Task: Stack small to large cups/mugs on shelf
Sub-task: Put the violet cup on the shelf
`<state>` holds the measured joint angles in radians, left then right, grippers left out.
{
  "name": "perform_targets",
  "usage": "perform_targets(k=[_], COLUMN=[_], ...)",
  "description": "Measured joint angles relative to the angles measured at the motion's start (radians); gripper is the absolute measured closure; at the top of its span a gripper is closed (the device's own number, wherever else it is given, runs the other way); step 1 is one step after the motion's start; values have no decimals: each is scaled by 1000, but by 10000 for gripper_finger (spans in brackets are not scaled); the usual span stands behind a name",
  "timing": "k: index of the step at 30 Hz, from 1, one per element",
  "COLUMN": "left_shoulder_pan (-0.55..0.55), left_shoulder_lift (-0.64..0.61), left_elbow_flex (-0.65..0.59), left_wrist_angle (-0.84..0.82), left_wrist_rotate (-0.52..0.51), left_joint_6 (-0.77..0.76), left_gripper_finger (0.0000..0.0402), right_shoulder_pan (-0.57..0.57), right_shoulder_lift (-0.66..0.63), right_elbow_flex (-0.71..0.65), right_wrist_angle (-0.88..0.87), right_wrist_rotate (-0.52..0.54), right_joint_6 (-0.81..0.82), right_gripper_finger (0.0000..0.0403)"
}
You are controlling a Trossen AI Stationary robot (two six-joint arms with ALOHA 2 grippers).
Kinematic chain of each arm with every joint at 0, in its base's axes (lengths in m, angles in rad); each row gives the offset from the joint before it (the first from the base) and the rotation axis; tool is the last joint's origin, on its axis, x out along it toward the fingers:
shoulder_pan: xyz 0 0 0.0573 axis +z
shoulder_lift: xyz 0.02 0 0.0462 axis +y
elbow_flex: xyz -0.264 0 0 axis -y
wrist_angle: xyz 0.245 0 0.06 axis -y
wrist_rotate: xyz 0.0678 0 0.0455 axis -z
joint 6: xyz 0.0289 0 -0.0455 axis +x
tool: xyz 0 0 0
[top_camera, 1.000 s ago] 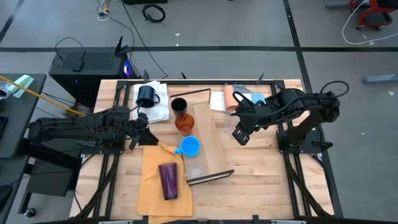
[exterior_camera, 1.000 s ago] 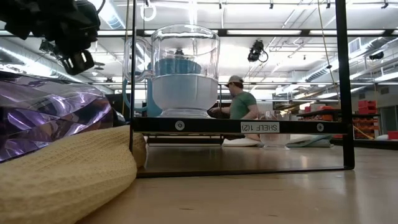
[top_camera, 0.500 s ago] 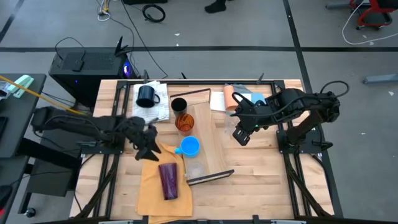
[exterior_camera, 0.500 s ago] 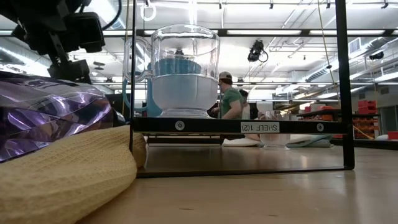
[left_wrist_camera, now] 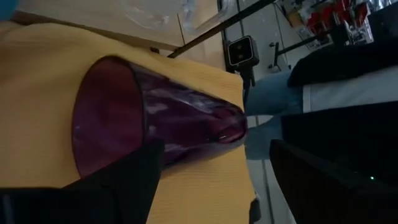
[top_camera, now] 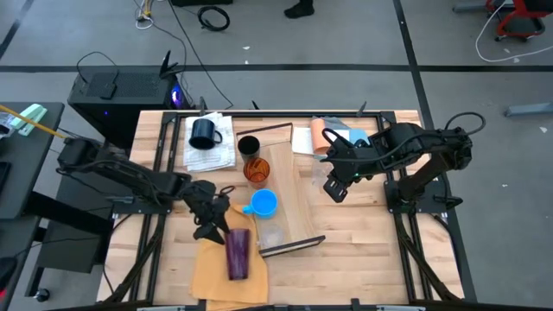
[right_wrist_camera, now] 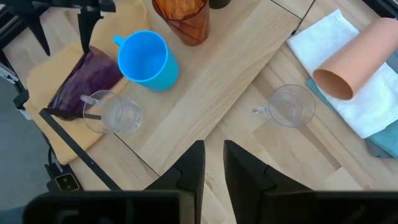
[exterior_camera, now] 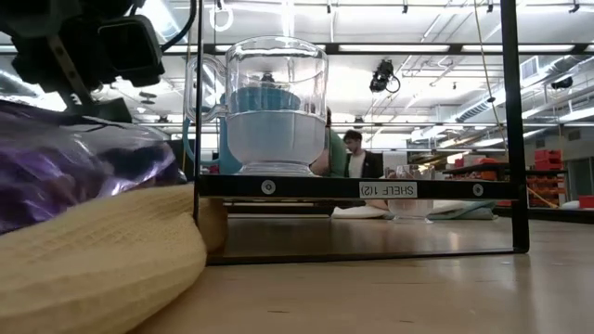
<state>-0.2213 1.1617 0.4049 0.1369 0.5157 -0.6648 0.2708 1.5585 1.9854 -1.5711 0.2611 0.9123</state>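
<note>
Two claws are out over the table. Farthest left, the left gripper [top_camera: 213,222] stands spread open at the mouth of the purple tumbler [top_camera: 237,250], which lies on the yellow cloth [top_camera: 207,263]. Right of that claw, the shelf [top_camera: 289,186] carries the blue mug [top_camera: 262,204]. The right gripper [top_camera: 337,177], nearly closed and empty, hovers above a clear cup [right_wrist_camera: 289,107] beside the shelf.

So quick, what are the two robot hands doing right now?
Left gripper: open, fingers around the mouth end of the purple tumbler, not gripping it yet.
Right gripper: nearly shut, empty, hovering above the clear mug.
</note>
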Motion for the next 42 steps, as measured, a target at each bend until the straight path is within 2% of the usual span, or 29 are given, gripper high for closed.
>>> perform_targets(k=[5, 15, 31, 38, 42], left_shoulder_pan=[-2, 3, 119, 141, 142], left_shoulder_lift=[43, 37, -29, -46, -31], left_elbow_flex=[-9, -7, -6, -6, -6], left_wrist_angle=[29, 18, 4, -25, -20], left_wrist_rotate=[-23, -46, -36, -36, -68], left_joint_6=[-4, 3, 28, 118, 162], left_gripper_finger=[99, 110, 111, 111, 111], right_shoulder_pan=[0, 0, 0, 0, 0], right_shoulder_lift=[0, 0, 0, 0, 0], right_elbow_flex=[0, 0, 0, 0, 0], right_wrist_angle=[0, 0, 0, 0, 0], right_wrist_rotate=[0, 0, -1, -1, -1], right_joint_6=[3, 2, 4, -1, -5], right_gripper_finger=[338, 338, 338, 338, 338])
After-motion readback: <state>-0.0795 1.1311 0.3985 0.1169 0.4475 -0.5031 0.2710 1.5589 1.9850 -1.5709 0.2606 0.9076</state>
